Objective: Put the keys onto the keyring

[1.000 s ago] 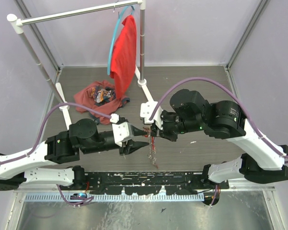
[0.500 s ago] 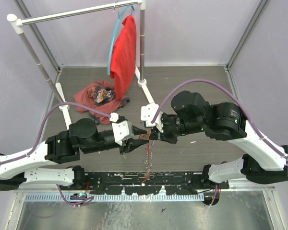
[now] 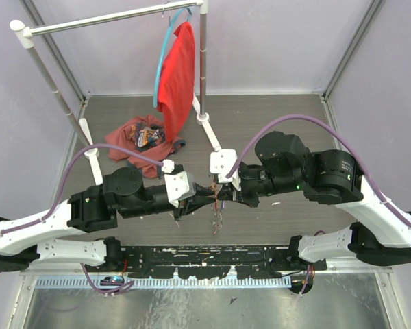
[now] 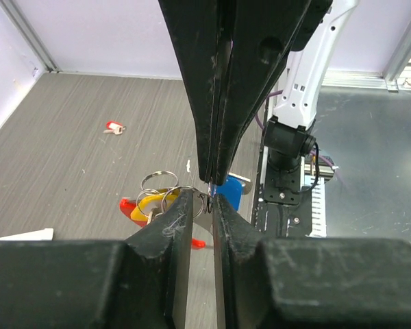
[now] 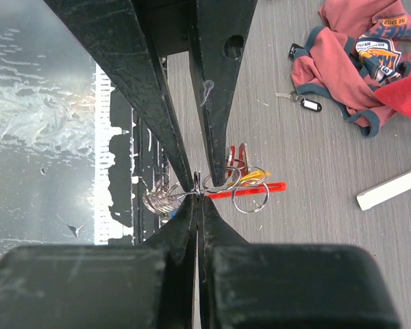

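My two grippers meet tip to tip above the table's middle. The right gripper [image 3: 220, 192] [image 5: 197, 197] is shut on the thin metal keyring [image 5: 197, 180], seen edge-on. From it hang a red strap [image 5: 260, 190], a silvery chain [image 5: 159, 200] and other rings. The left gripper [image 3: 210, 195] [image 4: 202, 204] straddles the same ring, jaws narrowly apart with floor showing between them. The keys [image 3: 217, 217] dangle below as a bunch with a yellow tag [image 4: 151, 203] and a blue tag [image 4: 229, 192]. A small red-headed key [image 4: 113, 127] lies apart on the floor.
A crumpled red shirt [image 3: 138, 140] lies at the back left with a black fob [image 5: 305, 103] beside it. Another red garment [image 3: 177, 72] hangs from the white rack [image 3: 203, 68]. A black perforated strip [image 3: 205, 255] runs along the near edge.
The left jaws have narrowed around the ring. Both grippers have shifted a little right, and the hanging bunch has swung and drawn up shorter.
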Controlling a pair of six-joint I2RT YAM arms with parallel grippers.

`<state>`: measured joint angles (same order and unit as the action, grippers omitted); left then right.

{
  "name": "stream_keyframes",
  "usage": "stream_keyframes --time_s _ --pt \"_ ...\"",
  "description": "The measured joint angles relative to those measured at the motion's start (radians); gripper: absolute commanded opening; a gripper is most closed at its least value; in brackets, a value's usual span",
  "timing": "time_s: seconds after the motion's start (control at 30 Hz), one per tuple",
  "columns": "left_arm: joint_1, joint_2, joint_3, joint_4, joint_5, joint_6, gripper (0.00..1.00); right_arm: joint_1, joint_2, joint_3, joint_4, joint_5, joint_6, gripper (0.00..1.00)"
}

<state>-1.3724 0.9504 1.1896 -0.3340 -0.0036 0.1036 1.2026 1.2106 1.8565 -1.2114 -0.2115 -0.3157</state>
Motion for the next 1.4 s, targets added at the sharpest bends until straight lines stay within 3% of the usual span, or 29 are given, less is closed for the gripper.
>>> stream_keyframes --time_s 0.4,0.67,0.73,0.87,0.97,1.17,1.4 --pt "0.000 0.008 0.002 0.002 0.013 -0.002 0.23 0.000 0.000 -0.010 0.000 0.000 0.000 0.01" --pt "0.000 0.019 0.006 0.000 0.013 -0.006 0.00 0.000 0.000 -0.016 -0.001 0.002 0.000 0.01" --pt "0.000 0.019 0.006 -0.002 0.011 -0.007 0.00 0.000 0.000 -0.018 -0.001 0.004 0.000 0.05" --pt "0.000 0.019 0.006 -0.006 -0.004 -0.009 0.00 0.000 -0.006 -0.029 0.011 0.009 0.008 0.27" --pt "0.000 0.019 0.006 -0.005 -0.029 -0.021 0.00 0.000 -0.026 -0.058 0.067 0.016 0.026 0.36" --pt "0.000 -0.018 -0.018 0.019 -0.071 -0.046 0.00 0.001 -0.112 -0.136 0.252 0.077 0.099 0.43" --pt "0.000 -0.101 -0.092 0.100 -0.108 -0.092 0.00 0.001 -0.241 -0.298 0.460 0.123 0.231 0.43"
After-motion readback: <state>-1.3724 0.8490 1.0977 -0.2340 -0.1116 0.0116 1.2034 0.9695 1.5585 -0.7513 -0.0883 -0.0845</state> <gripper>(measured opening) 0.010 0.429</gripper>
